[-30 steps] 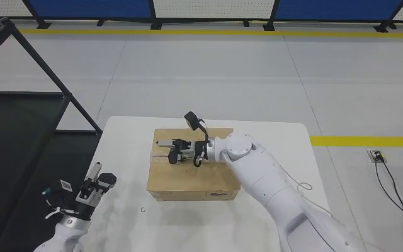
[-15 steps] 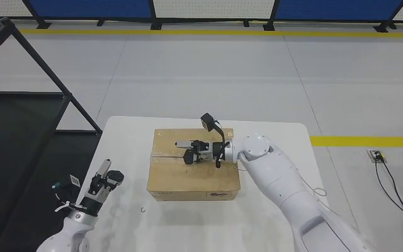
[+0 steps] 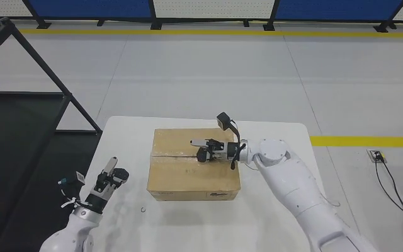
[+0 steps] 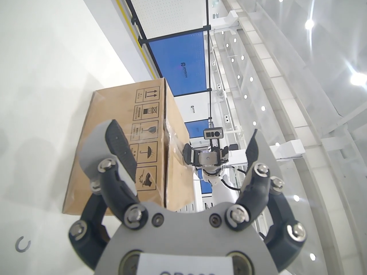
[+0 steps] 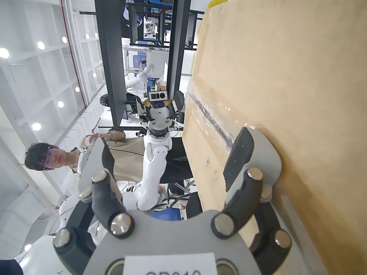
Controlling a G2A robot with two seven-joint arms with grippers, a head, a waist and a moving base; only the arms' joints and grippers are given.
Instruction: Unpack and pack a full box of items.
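While the closed cardboard box sits in the middle of the counter, the right jaws stand open and empty just over its top seam, where the right wrist view shows clear tape. The left jaws, open and empty too, hang over the counter off the box's end. The left wrist view shows printed symbols there and a small ring on the counter.

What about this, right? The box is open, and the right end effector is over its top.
No: the box is closed, its seam taped, as the right wrist view shows. The right end effector is over its top.
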